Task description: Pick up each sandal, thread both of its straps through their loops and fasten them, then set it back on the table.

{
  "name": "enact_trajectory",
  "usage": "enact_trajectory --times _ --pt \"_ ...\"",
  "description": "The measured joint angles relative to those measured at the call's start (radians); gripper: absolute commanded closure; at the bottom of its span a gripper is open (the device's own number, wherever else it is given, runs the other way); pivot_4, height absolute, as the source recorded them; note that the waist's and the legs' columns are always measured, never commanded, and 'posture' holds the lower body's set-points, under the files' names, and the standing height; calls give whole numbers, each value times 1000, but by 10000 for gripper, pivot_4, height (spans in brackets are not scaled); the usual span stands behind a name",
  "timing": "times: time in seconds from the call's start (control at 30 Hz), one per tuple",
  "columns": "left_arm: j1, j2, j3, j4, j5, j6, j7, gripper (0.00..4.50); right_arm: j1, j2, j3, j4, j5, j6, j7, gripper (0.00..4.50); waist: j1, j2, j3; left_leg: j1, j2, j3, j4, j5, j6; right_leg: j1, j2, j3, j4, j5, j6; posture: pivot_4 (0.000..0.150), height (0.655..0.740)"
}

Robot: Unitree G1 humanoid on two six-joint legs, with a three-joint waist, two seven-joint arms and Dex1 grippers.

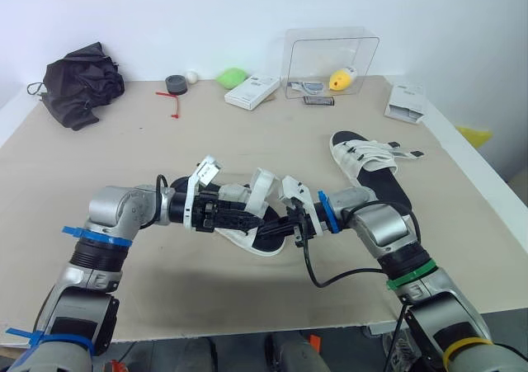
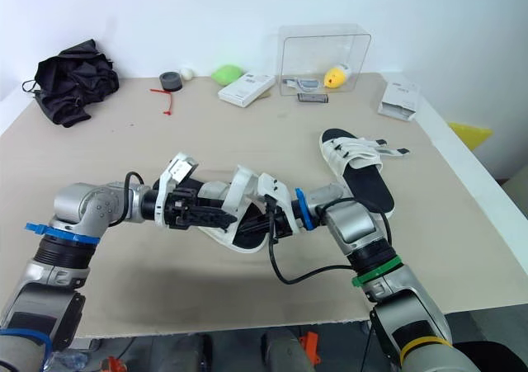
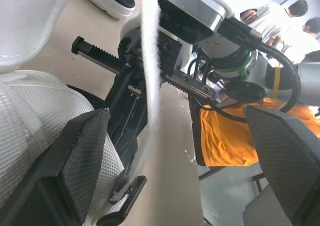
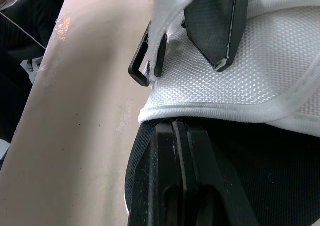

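One white sandal with a black footbed (image 1: pixel 257 244) lies at the table's centre between my two grippers, its strap (image 1: pixel 262 186) standing upright. My left gripper (image 1: pixel 239 217) reaches in from the left. In the left wrist view its fingers (image 3: pixel 75 171) are wide apart, one against the white mesh upper, and the strap (image 3: pixel 150 60) hangs between them. My right gripper (image 1: pixel 290 228) comes in from the right. Its fingers (image 4: pixel 185 176) are pressed together over the footbed, close to the black loop (image 4: pixel 142 60). The second sandal (image 1: pixel 371 170) rests flat at the right, straps lying across it.
Along the table's back stand a black cloth bundle (image 1: pixel 81 83), a tape roll (image 1: pixel 175 83), a green object (image 1: pixel 231 77), a white box (image 1: pixel 252 91) and a clear box (image 1: pixel 330 63). Another white box (image 1: pixel 406 104) sits near the right edge.
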Motion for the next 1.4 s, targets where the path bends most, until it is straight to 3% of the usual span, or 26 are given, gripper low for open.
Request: enact_trajectory --times 0.37,0.7,0.83,0.87,1.03,1.13,1.2,1.23,1.33,1.4 --pt "-18 -27 8 24 -13 -5 41 660 0 1 0 0 1 0 -1 45000 0 -1 1 0 -1 0 0 0 0 0 -1 0 0 0 0 1500 7400" --pt "-20 13 -82 15 55 -118 -14 660 1 2 0 -3 4 3 -1 45000 0 -1 1 0 -2 0 0 0 0 0 -2 0 0 -1 1 1500 7400" --pt "-29 -1 -69 28 51 -105 8 10870 4 2 0 -8 4 3 -1 45000 0 -1 1 -1 -2 0 0 0 0 0 -2 0 0 -1 1 1500 7400" --pt "-37 -15 -53 37 44 -84 26 15329 6 2 0 -12 4 3 -1 45000 0 -1 2 -1 -2 0 0 0 0 0 -2 0 0 -1 1 1500 7400" --pt "-57 -29 -17 44 7 -19 65 15329 6 2 0 -20 4 4 2 45000 0 -2 5 -2 -2 0 0 0 0 -1 -2 0 0 -1 1 1500 7400" --pt "-59 -28 -12 43 4 -11 74 22609 6 2 0 -22 5 4 3 45000 0 -2 6 -2 -2 0 0 0 0 -1 -2 0 0 -1 1 1500 7400" --pt "-59 -21 -15 43 8 -12 76 31518 6 2 0 -23 5 4 3 45000 0 -2 8 -2 -2 0 0 0 0 -1 -2 0 0 -1 1 1500 7400" --pt "-59 -10 -22 43 15 -15 71 33328 6 2 0 -24 9 5 3 45000 0 -2 8 -2 -2 0 0 0 0 -1 -2 0 0 -1 1 1500 7400" --pt "-59 15 -46 43 26 -22 59 44724 6 2 0 -25 12 9 3 45000 0 -2 10 -2 -2 0 -1 0 0 -1 -2 0 0 -1 1 1500 7400" --pt "-59 24 -57 43 31 -30 47 44724 6 2 0 -28 13 10 5 45000 0 -2 11 -2 -2 0 -1 0 -1 -1 -2 0 0 -1 1 1500 7400"
